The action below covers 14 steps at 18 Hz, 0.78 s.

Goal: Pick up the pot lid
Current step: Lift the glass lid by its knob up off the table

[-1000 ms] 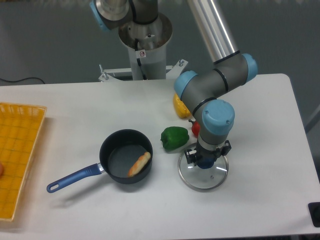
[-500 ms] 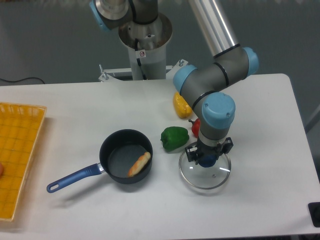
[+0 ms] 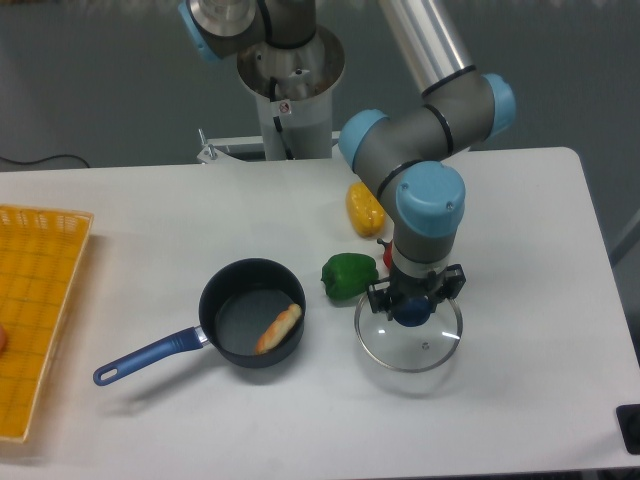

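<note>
Lid (image 3: 405, 350) in the claw's grip, knob (image 3: 412, 314) half hidden.
We see the gripper (image 3: 412, 300) closed on the lid's blue knob, w/ its fingertips covering part of it. The lid is up off the table, & the clear glass shows the table (image 3: 540, 380) right thru it. Red veg (image 3: 391, 252) is partly hidden behind the claw; we can't ID it. The yellow veg (image 3: 365, 210) above it in the pic is in plain view. Green pepper (image 3: 350, 276) shows btwn the lid & the black pan (image 3: 238, 302), which has a tan bread-like pc (image 3: 279, 328) inside, type unclear. Yellow crate (image 3: 38, 300) is cut off at the L edge, as is a reddish thing (image 3: 2, 338) there. Arm (image 3: 490, 105) runs out of frame up top, & a dark obj (image 3: 629, 424) is cropped at bottom R.
</note>
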Available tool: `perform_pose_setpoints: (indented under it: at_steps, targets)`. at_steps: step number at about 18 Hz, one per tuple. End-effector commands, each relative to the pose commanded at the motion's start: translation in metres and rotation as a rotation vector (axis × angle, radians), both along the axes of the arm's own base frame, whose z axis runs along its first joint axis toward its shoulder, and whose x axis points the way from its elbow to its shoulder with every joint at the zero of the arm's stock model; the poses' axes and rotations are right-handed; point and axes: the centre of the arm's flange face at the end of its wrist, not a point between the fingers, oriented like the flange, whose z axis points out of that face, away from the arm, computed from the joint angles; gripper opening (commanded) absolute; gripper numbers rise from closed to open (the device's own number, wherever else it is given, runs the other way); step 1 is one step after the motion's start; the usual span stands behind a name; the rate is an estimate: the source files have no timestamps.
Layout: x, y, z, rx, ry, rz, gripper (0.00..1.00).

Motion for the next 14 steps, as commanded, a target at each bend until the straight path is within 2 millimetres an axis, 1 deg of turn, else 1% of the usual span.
perform_pose_setpoints:
  at_steps: [5, 7, 9, 11, 14]
  targets:
    - [0.006, -0.011, 0.014, -0.031, -0.033, -0.17, 0.52]
    - [0.006, -0.015, 0.013, -0.046, -0.06, -0.227, 0.52]
    - [0.004, -0.022, 0.02, -0.052, -0.065, -0.273, 0.52]
    - [0.006, -0.024, 0.021, -0.059, -0.079, -0.327, 0.52]
    - [0.004, -0.026, 0.021, -0.059, -0.079, -0.355, 0.52]
